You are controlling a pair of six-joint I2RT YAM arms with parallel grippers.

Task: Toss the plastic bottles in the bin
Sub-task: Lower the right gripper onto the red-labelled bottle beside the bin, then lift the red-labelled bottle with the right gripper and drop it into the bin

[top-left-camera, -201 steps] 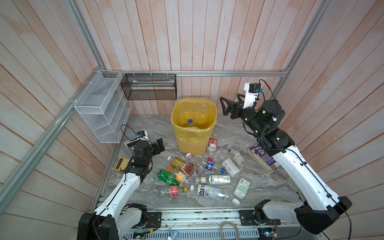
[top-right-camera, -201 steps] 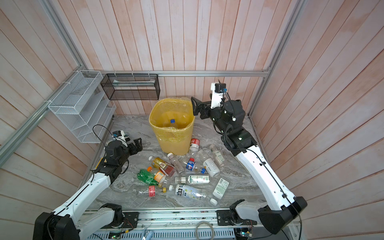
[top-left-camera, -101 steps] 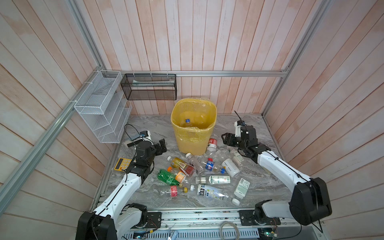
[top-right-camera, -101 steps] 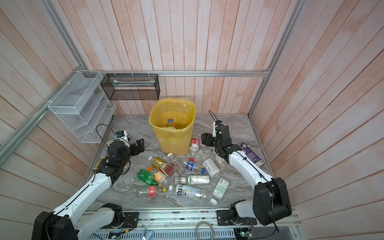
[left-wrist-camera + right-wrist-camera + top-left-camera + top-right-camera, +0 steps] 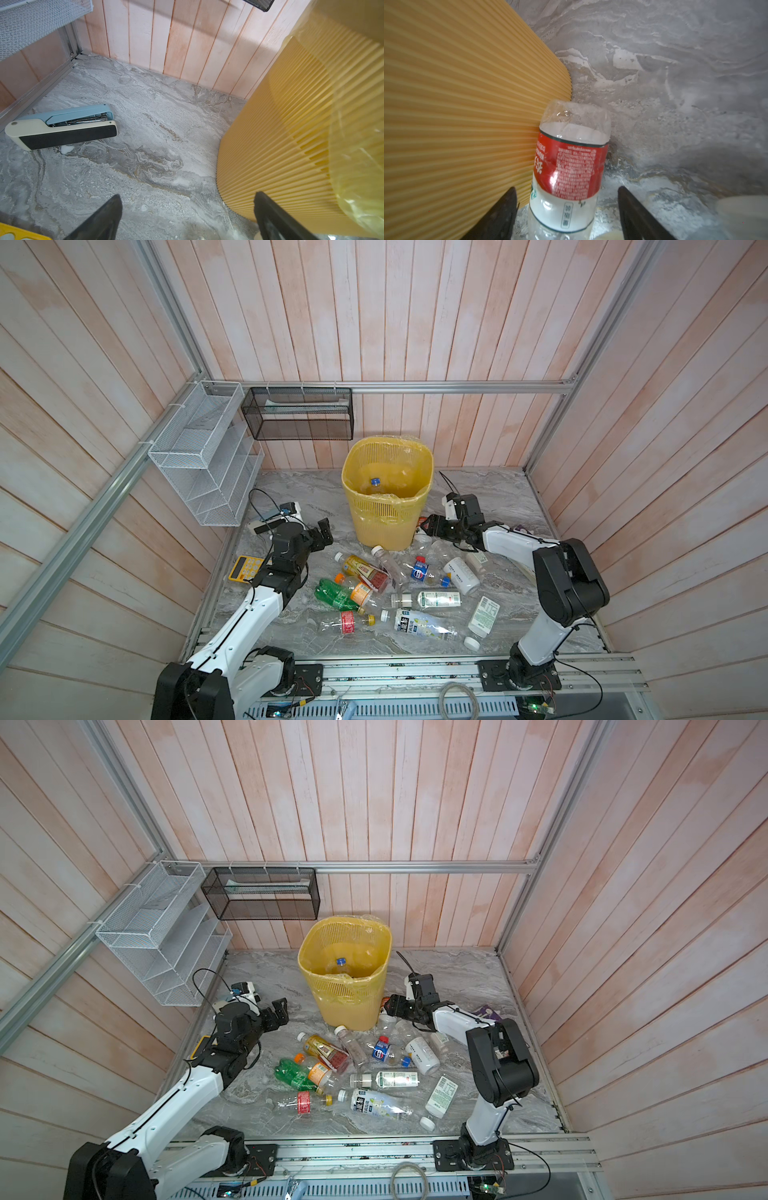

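- Step in hand, as judged: pick-up of the red-label bottle (image 5: 571, 162) by the right arm; no grasp is made yet.
- The bottle is found on the bench (image 5: 675, 83) at the foot of the bin (image 5: 456, 104), on the bin's right side in both top views. Its clear base end is pressed against the bin wall.
- The right fingers (image 5: 500, 218) are spread, one on each side of the bottle's body below the label. A gap is seen on both sides, so nothing is clamped.
- The bin-side finger is wedged just beside the bin wall, with little room there.
- Next move, as judged: the fingers are to be closed on the bottle without scraping the wall. The bottle is then to be raised above the rim and dropped into the opening.
- The left fingers (image 5: 104, 220) are spread wide and empty, held low over bare bench just beside the bin's left wall.
- One blue-capped bottle (image 5: 375, 481) is seen inside the bin.
- The other bottles (image 5: 395, 585) are scattered on the bench in front of the bin, so most of the task is judged undone.
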